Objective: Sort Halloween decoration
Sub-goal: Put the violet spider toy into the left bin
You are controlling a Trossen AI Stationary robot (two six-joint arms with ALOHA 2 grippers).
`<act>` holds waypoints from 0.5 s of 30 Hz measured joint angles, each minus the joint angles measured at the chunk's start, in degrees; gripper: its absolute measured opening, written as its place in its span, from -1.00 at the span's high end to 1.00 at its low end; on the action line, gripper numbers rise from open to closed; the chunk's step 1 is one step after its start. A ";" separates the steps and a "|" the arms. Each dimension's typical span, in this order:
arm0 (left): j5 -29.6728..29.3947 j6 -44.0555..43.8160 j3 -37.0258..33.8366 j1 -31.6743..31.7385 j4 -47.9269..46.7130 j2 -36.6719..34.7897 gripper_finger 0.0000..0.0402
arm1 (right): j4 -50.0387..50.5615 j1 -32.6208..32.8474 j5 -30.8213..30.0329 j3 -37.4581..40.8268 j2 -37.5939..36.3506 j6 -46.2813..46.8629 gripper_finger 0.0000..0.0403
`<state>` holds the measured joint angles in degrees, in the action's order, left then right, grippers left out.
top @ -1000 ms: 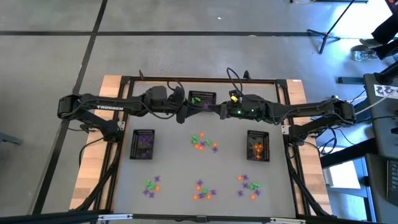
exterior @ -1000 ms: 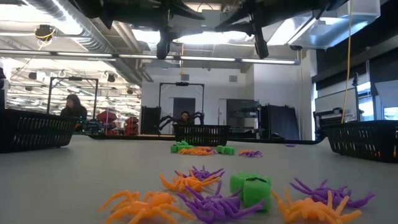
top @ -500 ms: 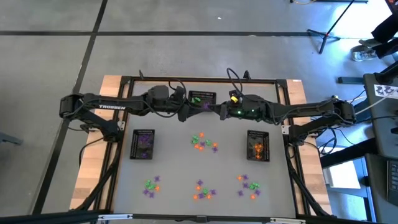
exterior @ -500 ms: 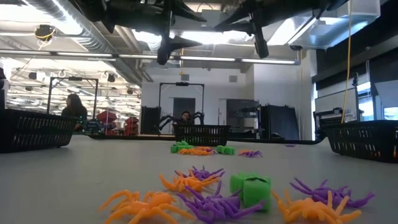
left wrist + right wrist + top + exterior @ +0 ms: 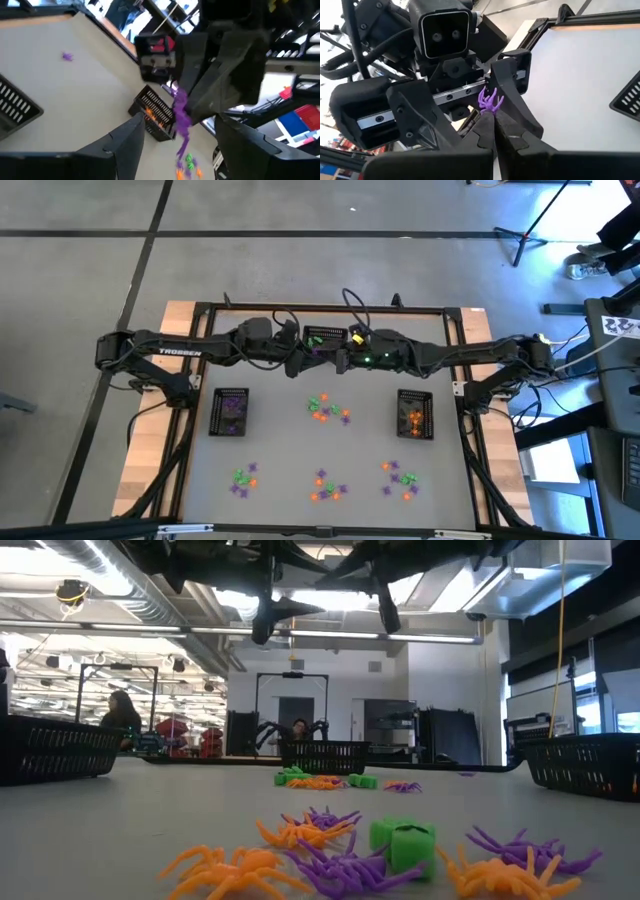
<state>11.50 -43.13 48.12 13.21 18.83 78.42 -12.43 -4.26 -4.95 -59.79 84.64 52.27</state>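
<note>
two arms meet high over the back middle of the table, just by the back basket with green bits in it. right gripper is clamped on one purple spider at its very tips. left gripper faces it with fingers spread wide, and the spider hangs in the gap between them, touching neither as far as i can tell. looks like a mid-air handover, right to left.

rest of the halloween decoration lies loose on the table: centre pile, front left pile, front centre pile, front right pile, mixed purple, green and orange. left basket holds purple, right basket holds orange.

to do it well: left should close on the spider's body, not a thin leg, since the legs look floppy and would likely slip. right should let go only once left has a firm pinch. keep both wrists steady and lined up so the fingers don't clash. a drop here would probably land in or beside the green basket, the wrong bin. then likely carry it to the left basket, low over the rim before release.
</note>
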 joint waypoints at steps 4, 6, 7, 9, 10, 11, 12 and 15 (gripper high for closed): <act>0.05 0.22 -0.02 -0.02 -1.33 -0.02 -0.05 | 3.06 -0.01 0.96 -0.44 -0.13 -0.57 1.00; 0.74 0.54 -0.02 -0.02 -2.60 -0.05 0.03 | 3.38 -0.01 2.00 -0.42 -0.07 -1.15 1.00; 1.45 1.26 -0.02 0.04 -3.28 -0.03 0.07 | 3.28 0.01 2.63 -0.42 -0.07 -1.42 1.00; 3.58 1.72 -0.02 0.44 -4.18 -0.03 0.15 | 3.68 0.07 3.56 -0.44 -0.11 -1.61 1.00; 4.80 1.73 -0.02 0.68 -4.43 -0.04 0.18 | 4.04 0.06 3.96 -0.42 -0.11 -1.61 1.00; 6.09 1.73 -0.02 0.97 -4.93 -0.05 0.21 | 4.31 0.07 4.43 -0.42 -0.11 -1.63 1.00; 7.14 1.73 -0.02 1.21 -5.66 -0.05 0.23 | 4.49 0.11 4.60 -0.42 -0.11 -1.64 1.00; 9.77 1.45 -0.02 1.87 -7.03 -0.24 0.27 | 5.15 0.12 4.90 -0.42 -0.11 -1.64 1.00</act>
<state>21.27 -41.68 48.10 15.09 11.80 78.18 -7.27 -4.14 -0.05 -60.20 84.53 50.63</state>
